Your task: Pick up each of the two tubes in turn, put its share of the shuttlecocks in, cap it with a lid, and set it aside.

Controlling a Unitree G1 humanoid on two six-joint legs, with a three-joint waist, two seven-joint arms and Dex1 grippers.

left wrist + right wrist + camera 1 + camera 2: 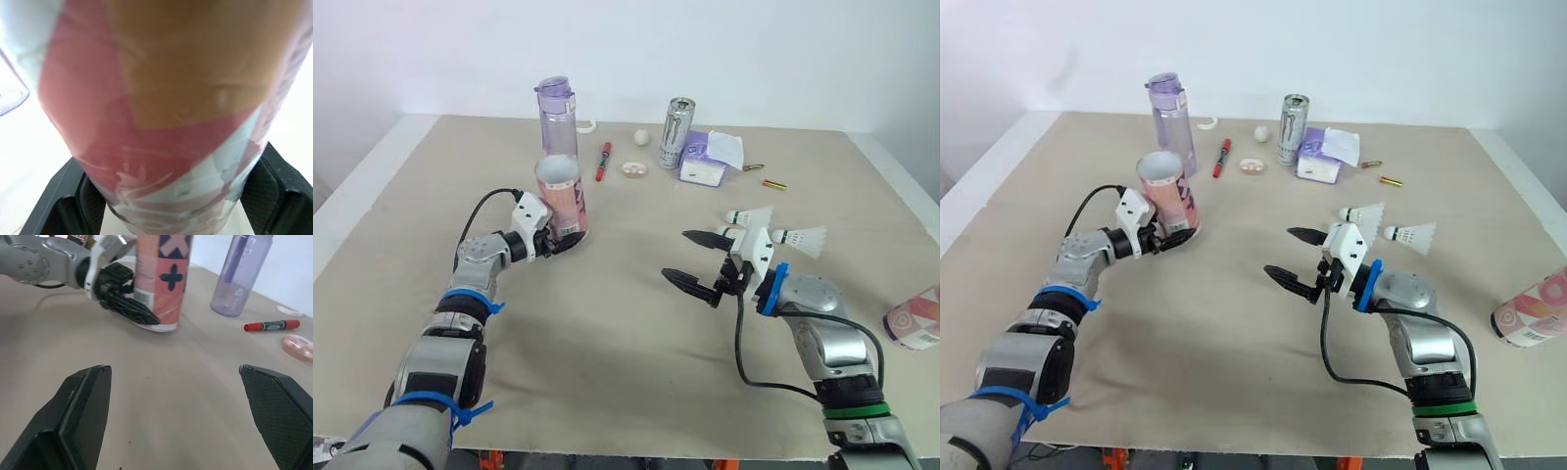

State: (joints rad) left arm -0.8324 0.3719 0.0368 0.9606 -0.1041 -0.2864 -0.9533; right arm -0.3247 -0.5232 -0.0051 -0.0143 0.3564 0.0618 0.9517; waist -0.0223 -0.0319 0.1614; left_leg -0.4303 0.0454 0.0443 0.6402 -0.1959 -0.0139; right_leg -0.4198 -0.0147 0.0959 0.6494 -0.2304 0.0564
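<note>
Standing upright before the purple water bottle (557, 117), the open pink tube (560, 191) is clasped near its base by the left gripper (566, 242); its pads (93, 208) are seen pressed to the wall in the left wrist view. The right gripper (677, 256) is held spread wide, empty, beside three shuttlecocks (751, 216). A second tube (915, 318) is seen lying at the right edge of the table (607, 372).

tube (560, 196): pink + pale-blue patches, navy cross/plus marks | 2nd tube (915, 321): pink w/ white | shuttlecocks (751, 217): white | bottle (557, 117): clear purple | marker (603, 162): red | can (674, 133): silver/blk | tbl (607, 333): beige | my R gripper (675, 256): blk fingers
</note>
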